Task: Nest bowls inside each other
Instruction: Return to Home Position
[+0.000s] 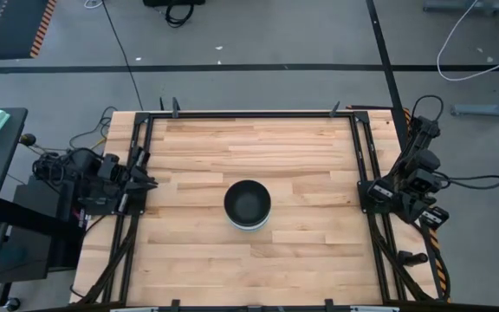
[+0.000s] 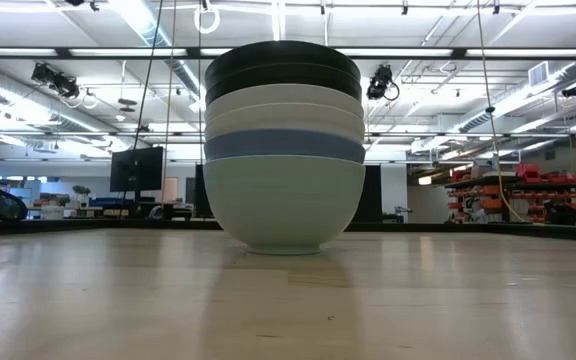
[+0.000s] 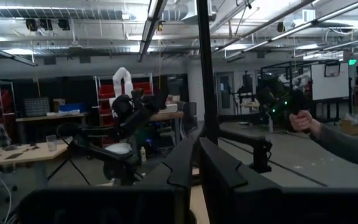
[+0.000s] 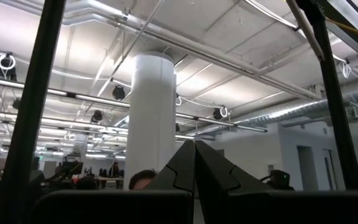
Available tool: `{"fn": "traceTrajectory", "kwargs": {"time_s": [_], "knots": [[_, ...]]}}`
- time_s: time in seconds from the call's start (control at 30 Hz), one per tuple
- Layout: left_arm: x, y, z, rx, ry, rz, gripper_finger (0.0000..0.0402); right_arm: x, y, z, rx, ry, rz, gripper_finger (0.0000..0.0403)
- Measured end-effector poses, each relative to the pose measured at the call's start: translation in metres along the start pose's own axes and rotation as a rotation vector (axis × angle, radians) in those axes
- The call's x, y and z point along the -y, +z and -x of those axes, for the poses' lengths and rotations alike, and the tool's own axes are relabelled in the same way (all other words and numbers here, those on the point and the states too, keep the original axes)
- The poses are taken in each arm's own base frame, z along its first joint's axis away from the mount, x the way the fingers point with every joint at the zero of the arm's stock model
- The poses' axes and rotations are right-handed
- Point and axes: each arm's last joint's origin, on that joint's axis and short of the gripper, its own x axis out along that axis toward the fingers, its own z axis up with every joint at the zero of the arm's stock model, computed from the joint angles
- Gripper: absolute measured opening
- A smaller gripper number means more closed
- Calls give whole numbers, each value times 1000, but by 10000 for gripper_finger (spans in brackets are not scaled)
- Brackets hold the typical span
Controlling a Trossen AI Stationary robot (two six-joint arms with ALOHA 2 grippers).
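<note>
Black fingers of the left gripper [image 3: 196,146] sit pressed together, pinching nothing. The right gripper [image 4: 194,148] is likewise pressed together and empty. We count six bowls nested in one stack [image 1: 248,205]: one mint green bowl [image 2: 283,205] at the bottom, one blue bowl [image 2: 283,146], two white bowls [image 2: 283,110], and two black bowls [image 2: 283,65] on top. The stack stands upright near the middle of the wooden table [image 1: 301,147], slightly toward 6 o'clock, touching neither gripper. We see the left arm [image 1: 102,182] tucked at the table's 9 o'clock edge and the right arm [image 1: 410,178] tucked at 3 o'clock, both well apart from the stack.
</note>
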Motion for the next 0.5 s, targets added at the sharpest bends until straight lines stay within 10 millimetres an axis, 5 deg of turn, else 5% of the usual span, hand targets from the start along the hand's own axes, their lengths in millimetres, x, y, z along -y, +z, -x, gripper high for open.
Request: {"fn": "traceTrajectory", "kwargs": {"time_s": [0.5], "knots": [[2, -28, 10, -4, 7, 22, 28, -1, -33, 24, 77, -8, -11, 17]]}}
